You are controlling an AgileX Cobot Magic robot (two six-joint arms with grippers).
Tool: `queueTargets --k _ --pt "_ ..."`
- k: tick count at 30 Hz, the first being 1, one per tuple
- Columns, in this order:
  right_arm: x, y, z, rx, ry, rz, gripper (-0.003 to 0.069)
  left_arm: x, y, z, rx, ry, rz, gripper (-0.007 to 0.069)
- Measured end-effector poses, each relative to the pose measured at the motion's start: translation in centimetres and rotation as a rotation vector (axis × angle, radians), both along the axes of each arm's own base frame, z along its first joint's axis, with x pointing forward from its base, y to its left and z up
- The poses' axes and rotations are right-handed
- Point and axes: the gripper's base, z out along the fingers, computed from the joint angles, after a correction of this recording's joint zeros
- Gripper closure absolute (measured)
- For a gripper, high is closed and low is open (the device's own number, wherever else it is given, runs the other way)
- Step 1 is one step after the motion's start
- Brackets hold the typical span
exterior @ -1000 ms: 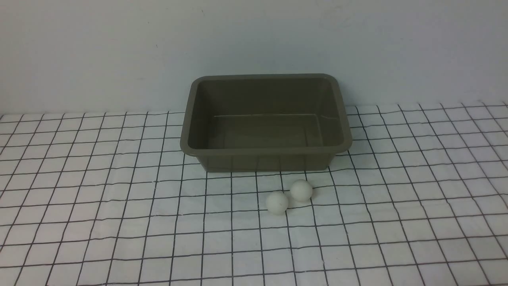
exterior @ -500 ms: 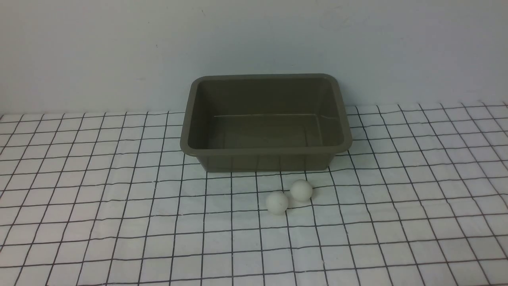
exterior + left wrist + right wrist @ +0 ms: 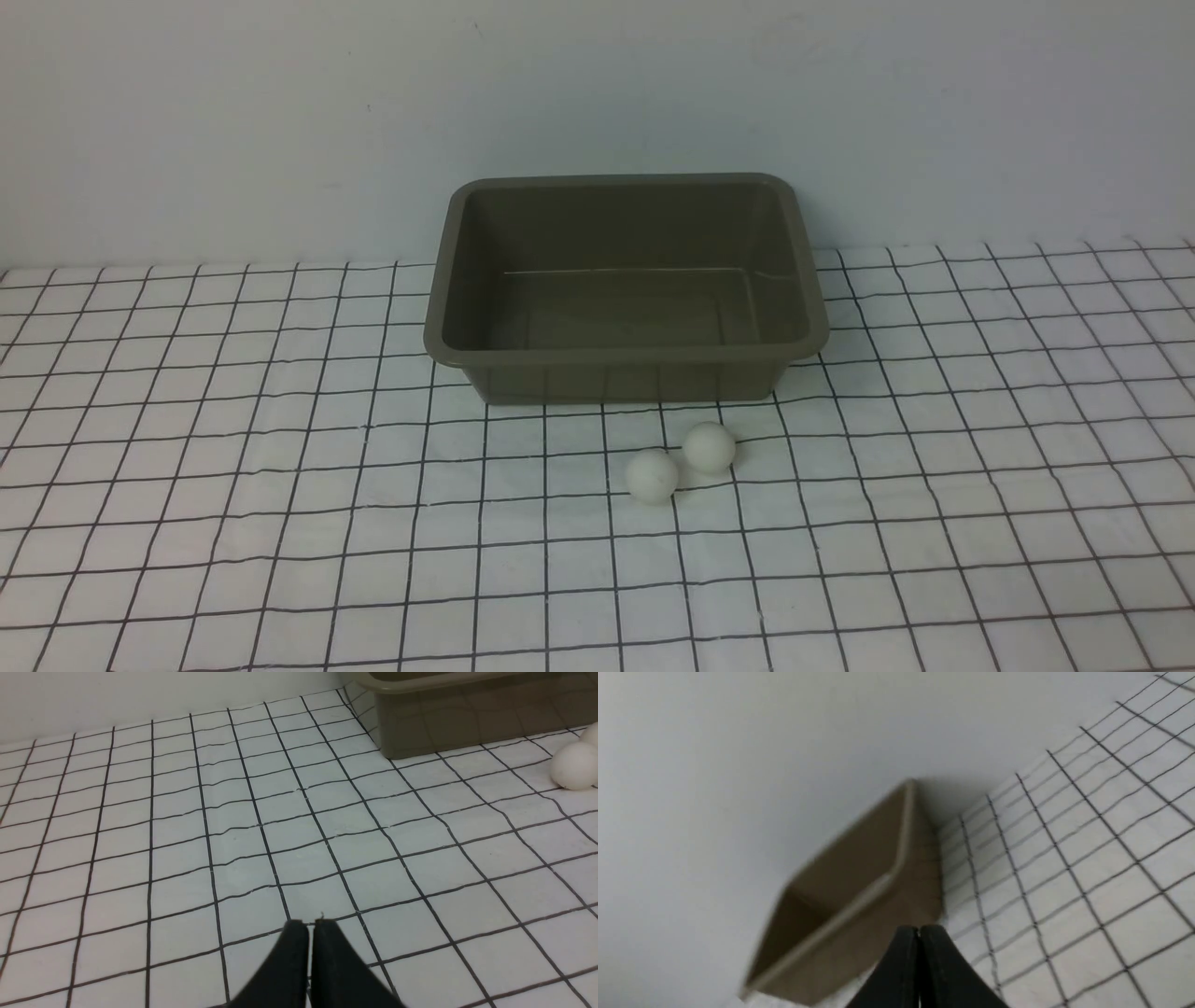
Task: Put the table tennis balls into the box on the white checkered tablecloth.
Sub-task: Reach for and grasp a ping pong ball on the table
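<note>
Two white table tennis balls lie side by side on the white checkered tablecloth, the near one and the far one, just in front of the olive-brown box. The box holds nothing. Neither gripper shows in the front view. In the left wrist view my left gripper is shut and empty above the cloth, with the near ball and the box well off from it. In the right wrist view, tilted and blurred, my right gripper is shut and empty, with the box beyond it.
A plain grey wall stands right behind the box. The cloth covers the whole table to both sides and towards the front edge.
</note>
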Motion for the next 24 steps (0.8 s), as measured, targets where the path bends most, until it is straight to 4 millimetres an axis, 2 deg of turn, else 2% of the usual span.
queueTargets --k 2,5,16,19,20,23,24 --pt "0.0 -0.1 0.5 0.155 -0.026 -0.014 0.0676 0.0 0.0 0.0 0.0 0.0 0.0 0.0629" --pt "0.0 -0.2 0.7 0.207 -0.039 -0.023 0.0676 0.0 0.0 0.0 0.0 0.0 0.0 0.0629" --pt "0.1 -0.8 1.6 0.258 -0.141 -0.081 0.0676 0.0 0.0 0.0 0.0 0.0 0.0 0.0629" --pt "-0.1 -0.9 2.4 0.246 -0.175 -0.084 0.0676 0.0 0.0 0.0 0.0 0.0 0.0 0.0629" --pt "-0.3 -0.8 3.6 0.201 -0.208 -0.066 0.0676 0.0 0.0 0.0 0.0 0.0 0.0 0.0629" --pt "-1.4 -0.3 8.8 -0.043 -0.306 -0.005 0.0676 0.0 0.0 0.0 0.0 0.0 0.0 0.0629" --pt "-1.5 -0.2 9.7 -0.107 -0.295 0.012 0.0676 0.0 0.0 0.0 0.0 0.0 0.0 0.0629"
